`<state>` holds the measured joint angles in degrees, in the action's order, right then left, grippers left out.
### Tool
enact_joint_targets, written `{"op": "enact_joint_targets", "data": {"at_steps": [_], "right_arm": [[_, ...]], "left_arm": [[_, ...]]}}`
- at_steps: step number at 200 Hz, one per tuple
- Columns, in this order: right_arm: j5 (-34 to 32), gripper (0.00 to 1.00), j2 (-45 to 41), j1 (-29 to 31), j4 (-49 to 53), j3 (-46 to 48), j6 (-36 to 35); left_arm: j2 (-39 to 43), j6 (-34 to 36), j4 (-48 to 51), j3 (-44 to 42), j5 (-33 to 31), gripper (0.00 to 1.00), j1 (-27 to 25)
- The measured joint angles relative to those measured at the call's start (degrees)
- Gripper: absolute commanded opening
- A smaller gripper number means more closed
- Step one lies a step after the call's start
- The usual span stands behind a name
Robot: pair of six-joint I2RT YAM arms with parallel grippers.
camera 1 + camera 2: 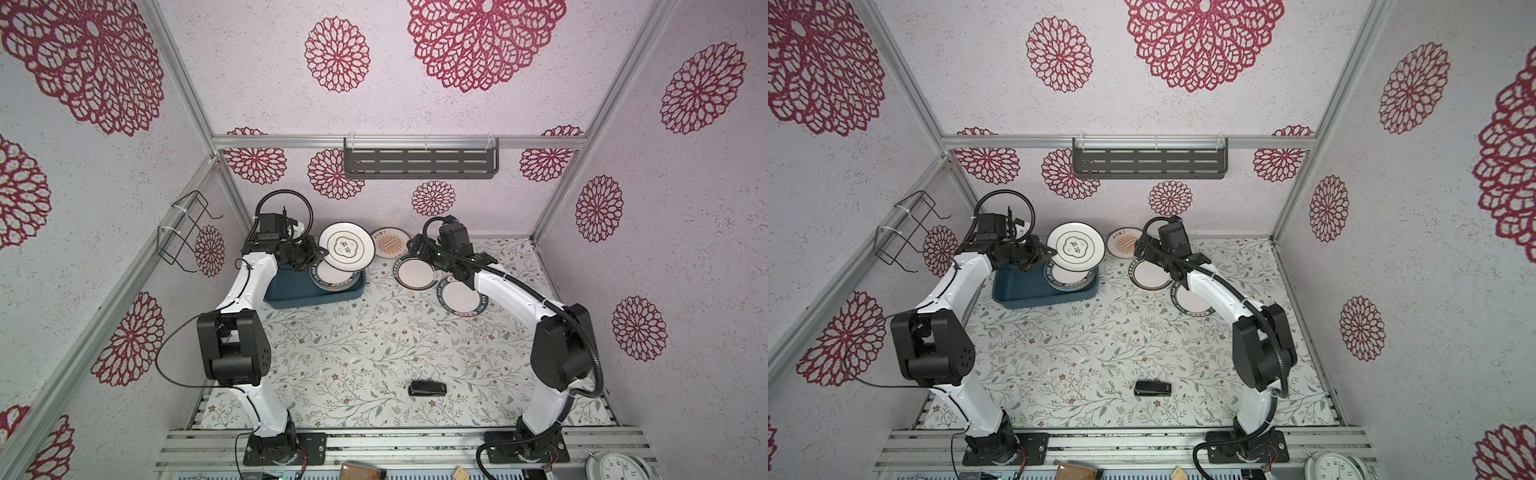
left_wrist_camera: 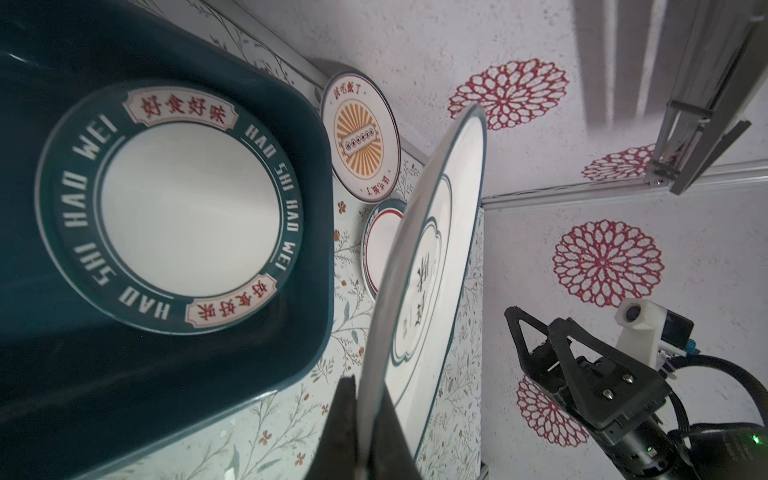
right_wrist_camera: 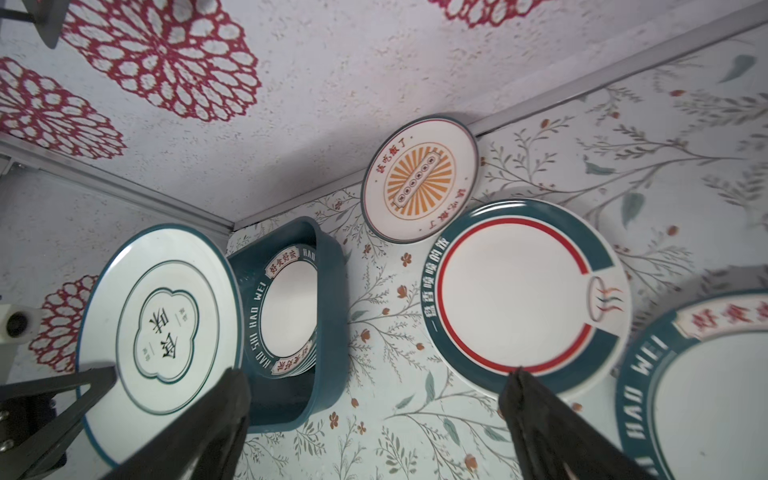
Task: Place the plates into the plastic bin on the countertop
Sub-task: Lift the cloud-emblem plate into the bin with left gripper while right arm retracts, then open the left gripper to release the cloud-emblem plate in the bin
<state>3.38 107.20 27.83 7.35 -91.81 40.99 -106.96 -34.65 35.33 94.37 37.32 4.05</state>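
Your left gripper [image 2: 365, 390] clamps the rim of a thin-ringed plate [image 2: 432, 266]; your right gripper [image 3: 376, 374] stands wide apart, holding nothing.
You hold that plate tilted above the stacked plates [image 2: 187, 208] in the plastic bin [image 1: 307, 297], at the countertop's [image 1: 374, 332] far left. Stack count cannot be read. Whether your right finger [image 3: 540, 424] touches the red-ringed plate [image 3: 519, 291] cannot be told; a lettered plate [image 3: 706, 395] beside it is cut off.

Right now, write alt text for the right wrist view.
The left arm's jaws hold a white quatrefoil plate by its rim near the teal bin of stacked plates. A sunburst plate and red-ringed plate sit beyond the right arm's open jaws.
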Motion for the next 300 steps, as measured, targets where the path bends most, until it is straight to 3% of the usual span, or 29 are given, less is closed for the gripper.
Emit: {"op": "enact_joint_targets", "data": {"at_steps": [69,188,203,268,300], "right_arm": [[5.4,0.99,8.9,-1.7,-1.6,-11.2,-0.9],[5.3,0.99,11.6,-4.8,-5.5,-12.2,0.6],[5.0,0.99,11.6,-4.8,-5.5,-12.2,0.6],[3.0,0.99,11.6,-5.1,-5.5,-11.3,0.6],[1.6,0.99,11.1,-5.3,-5.4,-8.0,0.6]], "left_arm": [[-12.7,0.2,0.2,5.4,-3.5,0.00,1.1],[-17.7,-1.0,-1.9,4.3,-3.6,0.01,4.3],[-18.5,-1.4,-2.3,4.4,-2.9,0.06,4.4],[-18.8,-3.0,-4.0,4.6,-3.5,0.58,4.3],[-18.7,-2.9,-4.2,4.5,-3.9,0.74,4.4]]}}
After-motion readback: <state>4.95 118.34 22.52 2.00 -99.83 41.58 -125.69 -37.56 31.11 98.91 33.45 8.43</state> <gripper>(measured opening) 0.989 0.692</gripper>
